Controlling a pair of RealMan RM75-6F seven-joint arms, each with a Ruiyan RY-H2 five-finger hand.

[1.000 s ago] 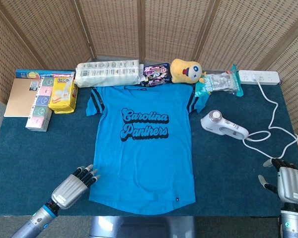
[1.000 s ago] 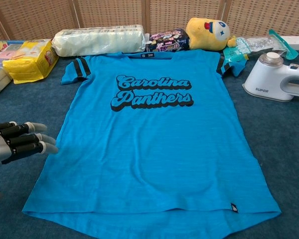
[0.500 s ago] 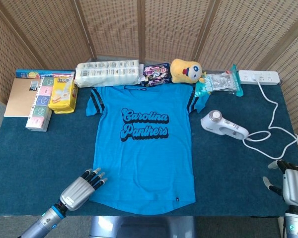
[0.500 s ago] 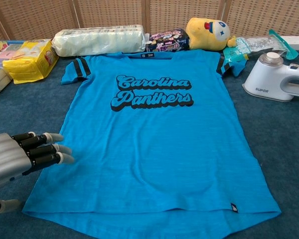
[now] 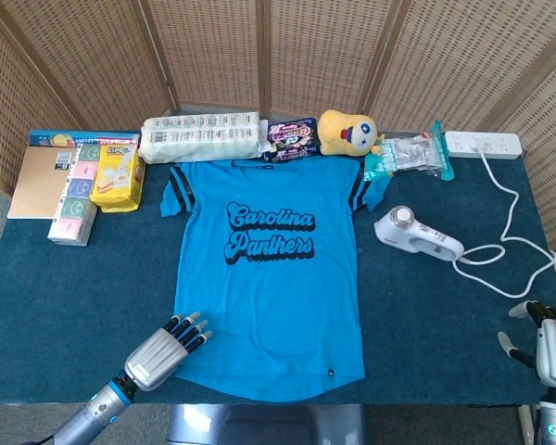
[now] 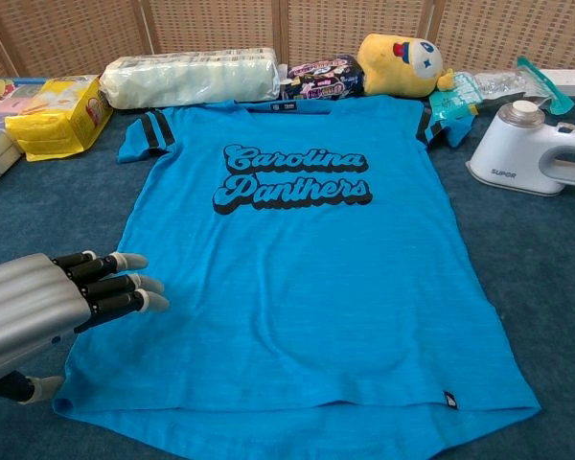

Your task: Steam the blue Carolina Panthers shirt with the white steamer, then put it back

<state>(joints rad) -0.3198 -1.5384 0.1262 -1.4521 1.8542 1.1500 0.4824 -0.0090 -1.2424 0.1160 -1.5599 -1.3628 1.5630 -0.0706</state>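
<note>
Centrally, blue Carolina Panthers shirt (image 5: 271,269), one item: lies flat and face up on the dark blue table (image 5: 83,287), collar toward the wicker screen (image 5: 278,56), hem at the near edge, black lettering across the chest. White steamer (image 5: 417,236), one item: lies on the table just right of the shirt, apart from it, its white cord (image 5: 514,246) looping back to a white power strip (image 5: 482,144) at the far right corner. Left hand (image 5: 164,349): palm down, fingers straight and slightly spread, tips over the shirt's lower left corner, nothing in its grasp; whether it presses the cloth cannot be told. Right hand (image 5: 547,345): at the table's near right corner, well apart from the steamer, fingers loosely bent, holding nothing. Back row, left to right: brown notebook (image 5: 39,181), stacked tissue packs (image 5: 74,190), yellow packet (image 5: 118,176), long clear-wrapped white roll pack (image 5: 201,136), dark snack bag (image 5: 290,139), yellow plush toy (image 5: 347,132), clear plastic pouch with teal edge (image 5: 410,156) touching the shirt's right sleeve.
</note>
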